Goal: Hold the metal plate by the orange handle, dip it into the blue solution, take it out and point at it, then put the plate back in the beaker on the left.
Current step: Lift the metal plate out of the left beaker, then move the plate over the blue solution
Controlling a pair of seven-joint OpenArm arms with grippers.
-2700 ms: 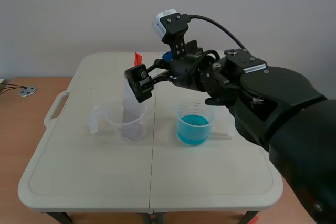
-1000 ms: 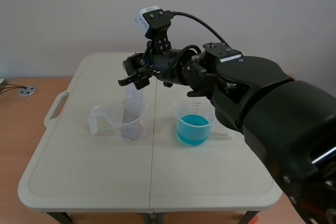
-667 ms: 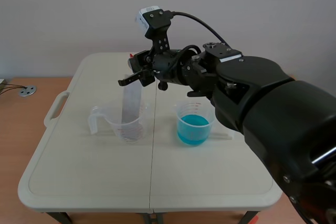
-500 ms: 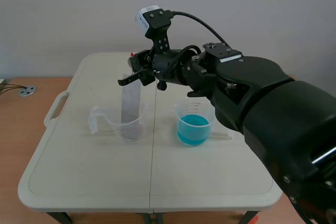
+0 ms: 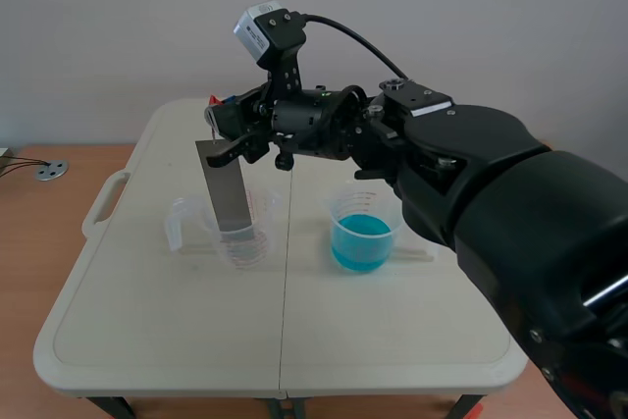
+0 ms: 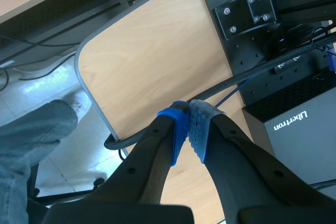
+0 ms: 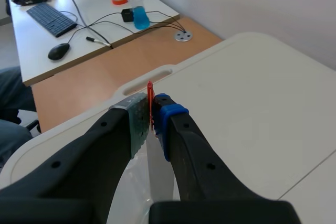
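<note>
My right gripper (image 5: 224,125) is shut on the small orange handle (image 7: 150,98) at the top of the metal plate (image 5: 228,188). The grey plate hangs tilted, its lower end still inside the clear beaker (image 5: 240,235) on the left of the table. In the right wrist view the plate (image 7: 159,174) runs down from between the pads of the right gripper (image 7: 151,116) into the beaker (image 7: 134,195). The beaker of blue solution (image 5: 362,235) stands to the right of it. My left gripper (image 6: 188,129) is shut on nothing, away from the table, and does not show in the scene view.
The white folding table (image 5: 147,340) has a handle cut-out (image 5: 106,201) at its left edge. Beyond it lies a wooden desk top with a metal disc (image 5: 51,171). The right arm's bulk (image 5: 510,223) hangs over the table's right half. A person's leg (image 6: 31,129) shows beside the left gripper.
The right gripper closed on the orange handle, then moved up and to the left. The plate rose partway out of the left beaker and now leans.
</note>
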